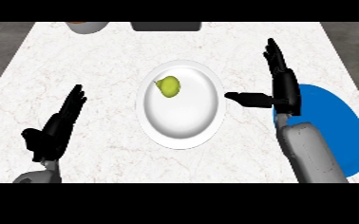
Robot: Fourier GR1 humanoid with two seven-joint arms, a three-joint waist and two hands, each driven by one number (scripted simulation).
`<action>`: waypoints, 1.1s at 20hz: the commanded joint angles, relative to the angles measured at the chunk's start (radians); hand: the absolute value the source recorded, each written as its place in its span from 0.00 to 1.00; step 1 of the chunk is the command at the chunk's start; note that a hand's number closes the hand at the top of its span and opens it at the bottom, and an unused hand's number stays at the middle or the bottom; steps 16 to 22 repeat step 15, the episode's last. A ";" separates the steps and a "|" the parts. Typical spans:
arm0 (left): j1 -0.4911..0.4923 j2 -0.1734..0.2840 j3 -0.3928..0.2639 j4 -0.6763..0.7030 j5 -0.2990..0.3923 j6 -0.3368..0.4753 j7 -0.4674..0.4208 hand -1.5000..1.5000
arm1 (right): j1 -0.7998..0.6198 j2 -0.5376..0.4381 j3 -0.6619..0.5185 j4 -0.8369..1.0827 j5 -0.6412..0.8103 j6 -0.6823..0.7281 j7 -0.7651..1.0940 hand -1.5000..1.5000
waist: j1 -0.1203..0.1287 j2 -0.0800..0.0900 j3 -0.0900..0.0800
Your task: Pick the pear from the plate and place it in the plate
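Counter (105, 47): pale stone look, faint reddish veining, matt.
White plate (184, 123), left of the right hand's fingers (275, 59): smooth, softly glossy, like glazed ceramic.
Pear (169, 86): yellow-green skin, dull sheen.
Blue plate (329, 109): smooth, even colour.
Forearms (312, 154): grey, smooth, satin, like plastic.

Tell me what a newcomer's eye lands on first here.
First, the yellow-green pear lying on the upper left part of the white plate in the middle of the marbled counter. Next, the bright blue plate at the right edge, partly hidden behind the open right hand, whose thumb points at the white plate. The left hand rests open at lower left.
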 commanded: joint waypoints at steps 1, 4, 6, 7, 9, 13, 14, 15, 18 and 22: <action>0.025 0.003 -0.006 -0.074 0.001 -0.006 0.050 0.50 | 0.070 -0.057 -0.057 0.038 -0.053 0.138 -0.140 0.00 | 0.005 -0.001 0.000; -0.029 0.002 0.000 -0.018 -0.011 0.001 0.033 0.50 | 0.143 -0.122 -0.107 0.078 -0.094 0.246 -0.266 0.00 | 0.001 0.000 0.000; -0.022 0.007 0.014 -0.001 0.008 -0.025 0.020 0.50 | 0.128 -0.156 -0.134 0.104 -0.105 0.315 -0.289 0.00 | 0.002 0.000 -0.001; -0.003 -0.013 -0.006 -0.022 0.000 -0.020 0.027 0.50 | 0.121 -0.149 -0.139 0.168 -0.080 0.310 -0.330 0.00 | 0.005 0.000 0.000; -0.096 -0.013 0.014 0.027 -0.013 0.014 0.065 0.50 | 0.100 -0.145 -0.146 0.191 -0.066 0.326 -0.325 0.00 | 0.002 0.000 -0.001; -0.059 -0.010 0.020 0.074 -0.033 -0.009 -0.039 0.50 | 0.067 -0.162 -0.180 0.287 -0.030 0.365 -0.379 0.00 | 0.004 0.000 -0.001; 0.013 -0.031 -0.011 0.004 -0.036 -0.010 -0.031 0.50 | 0.035 -0.153 -0.199 0.444 -0.018 0.357 -0.526 0.00 | 0.012 0.001 0.000; -0.006 -0.008 0.024 0.006 -0.027 -0.009 -0.027 0.50 | 0.066 -0.143 -0.205 0.372 -0.006 0.324 -0.503 0.00 | 0.006 0.000 -0.001; -0.006 -0.008 0.024 0.006 -0.027 -0.009 -0.027 0.50 | 0.066 -0.143 -0.205 0.372 -0.006 0.324 -0.503 0.00 | 0.006 0.000 -0.001; -0.006 -0.008 0.024 0.006 -0.027 -0.009 -0.027 0.50 | 0.066 -0.143 -0.205 0.372 -0.006 0.324 -0.503 0.00 | 0.006 0.000 -0.001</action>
